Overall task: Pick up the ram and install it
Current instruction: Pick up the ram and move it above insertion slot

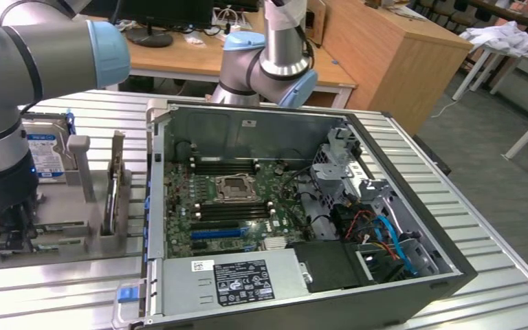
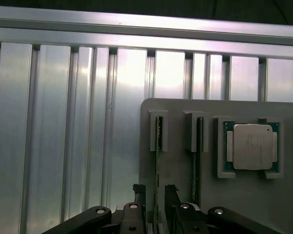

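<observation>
Where the ram [image 2: 158,161] stands on edge, the open hand [image 2: 155,189] straddles it, clear both sides.

The ram [image 2: 157,161] and processor chip [image 2: 252,146] sit in the holder [image 2: 178,111], at the exterior view's left of the computer case [image 1: 236,127].

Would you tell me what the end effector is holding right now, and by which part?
Nothing is held, as far as it shows: the open end effector straddles the ram, which stands on edge in the grey holder, with a gap on either side.
</observation>
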`<state>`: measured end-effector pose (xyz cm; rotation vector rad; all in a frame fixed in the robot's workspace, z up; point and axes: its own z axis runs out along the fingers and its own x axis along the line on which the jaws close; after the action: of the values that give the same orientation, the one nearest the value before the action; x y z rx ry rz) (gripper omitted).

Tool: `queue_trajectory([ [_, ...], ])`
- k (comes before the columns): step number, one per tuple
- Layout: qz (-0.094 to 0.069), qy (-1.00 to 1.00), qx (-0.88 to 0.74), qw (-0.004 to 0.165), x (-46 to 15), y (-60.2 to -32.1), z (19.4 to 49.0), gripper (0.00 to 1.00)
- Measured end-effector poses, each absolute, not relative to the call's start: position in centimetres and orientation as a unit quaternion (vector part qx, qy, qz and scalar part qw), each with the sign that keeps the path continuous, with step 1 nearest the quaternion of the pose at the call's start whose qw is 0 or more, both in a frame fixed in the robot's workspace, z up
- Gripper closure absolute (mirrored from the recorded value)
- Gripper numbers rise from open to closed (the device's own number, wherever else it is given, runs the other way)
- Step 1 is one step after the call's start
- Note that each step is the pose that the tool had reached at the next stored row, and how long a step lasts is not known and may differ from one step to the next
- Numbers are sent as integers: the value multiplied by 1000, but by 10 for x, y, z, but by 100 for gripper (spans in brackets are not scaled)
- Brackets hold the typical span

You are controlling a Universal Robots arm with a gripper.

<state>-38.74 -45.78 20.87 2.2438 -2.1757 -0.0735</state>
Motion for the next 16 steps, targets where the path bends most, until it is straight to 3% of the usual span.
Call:
queue_trajectory([
  [16, -24, -696, 718, 8, -377, -458, 209, 70],
])
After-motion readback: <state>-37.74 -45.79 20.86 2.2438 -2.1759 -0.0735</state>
